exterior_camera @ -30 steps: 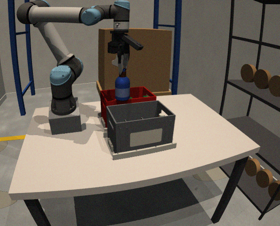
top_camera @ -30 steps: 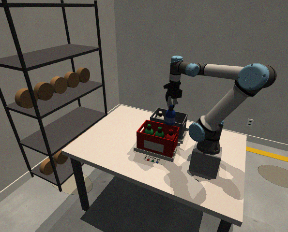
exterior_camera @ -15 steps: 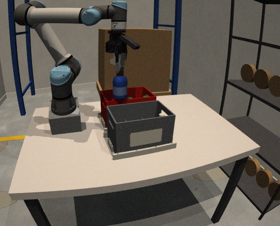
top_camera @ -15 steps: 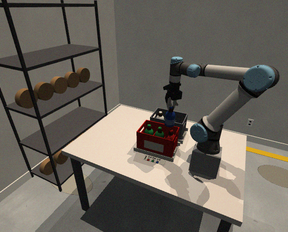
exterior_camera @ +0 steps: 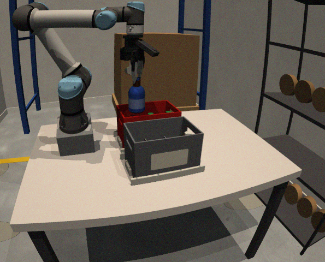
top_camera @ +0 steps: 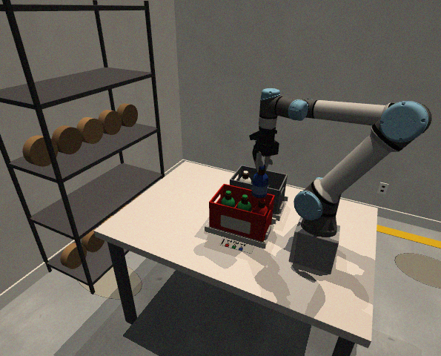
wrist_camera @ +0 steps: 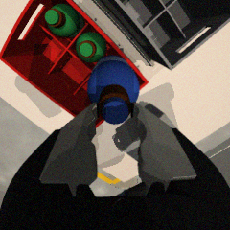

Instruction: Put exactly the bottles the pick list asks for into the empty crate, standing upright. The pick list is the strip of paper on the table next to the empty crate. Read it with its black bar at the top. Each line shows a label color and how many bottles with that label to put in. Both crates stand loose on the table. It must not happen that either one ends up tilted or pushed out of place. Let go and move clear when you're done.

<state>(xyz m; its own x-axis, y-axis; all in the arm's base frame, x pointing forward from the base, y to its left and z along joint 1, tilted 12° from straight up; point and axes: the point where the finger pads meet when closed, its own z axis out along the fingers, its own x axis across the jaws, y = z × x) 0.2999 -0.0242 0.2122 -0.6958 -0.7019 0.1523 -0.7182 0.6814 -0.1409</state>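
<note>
Brown round discs on a black-framed shelf rack, blue uprights beside a big brown box.

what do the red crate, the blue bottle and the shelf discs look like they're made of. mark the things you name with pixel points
Red crate (top_camera: 227, 214) (exterior_camera: 122, 128) (wrist_camera: 72, 106): probably hard plastic, moulded handle slots.
Blue bottle (top_camera: 259, 184) (exterior_camera: 136, 98) (wrist_camera: 113, 79): glossy-looking glass or plastic, unclear.
Discs (top_camera: 90, 130) (exterior_camera: 322, 99): perhaps wood or cardboard, matte brown.

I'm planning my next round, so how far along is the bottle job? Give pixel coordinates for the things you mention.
Already in the red plastic crate (top_camera: 233, 220) (exterior_camera: 151, 114) (wrist_camera: 43, 103): two green bottles (top_camera: 236, 204) (wrist_camera: 79, 34) and a red bottle (top_camera: 261, 208), upright. In hand: a blue bottle (top_camera: 260, 184) (exterior_camera: 136, 98) (wrist_camera: 114, 79), its neck in the closed jaws, held above that crate. Left: lowering and releasing it. The pick list (top_camera: 236, 245) shows red, green and blue dots; its counts are unreadable, so more may remain.
</note>
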